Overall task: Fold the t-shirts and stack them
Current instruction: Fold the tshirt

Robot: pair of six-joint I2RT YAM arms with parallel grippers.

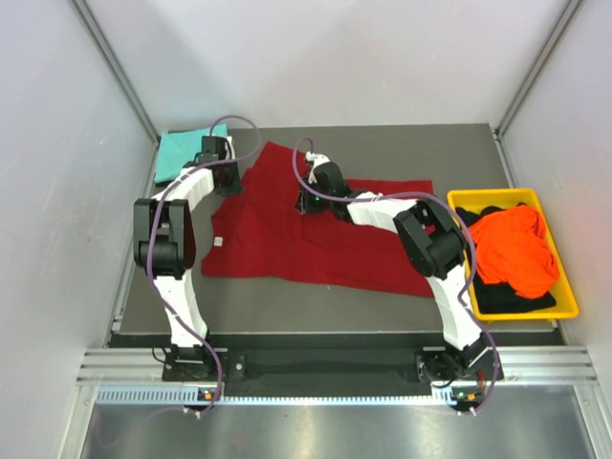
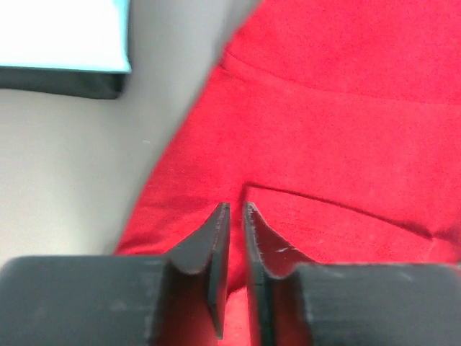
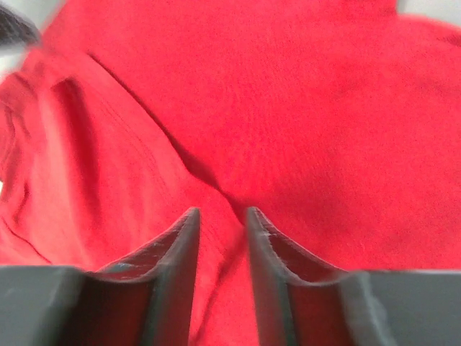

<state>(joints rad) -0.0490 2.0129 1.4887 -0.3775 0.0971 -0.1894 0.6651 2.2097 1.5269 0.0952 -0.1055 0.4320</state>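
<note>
Top external view: dark red t-shirt point(image 1: 287, 239) lies spread, rumpled, edges uneven.

Pale, evenly lit walls point(image 1: 316, 57) enclose a dark grey tabletop point(image 1: 287, 301) on three sides, aluminium struts point(image 1: 115, 67) running up the back corners; a slotted metal rail point(image 1: 545, 363) edges the front.

A dark grey table point(image 1: 316, 301) holds a dark red t-shirt point(image 1: 287, 239) spread mid-surface, a teal t-shirt point(image 1: 177, 153) far left, and a yellow bin point(image 1: 526, 314) at right.
</note>
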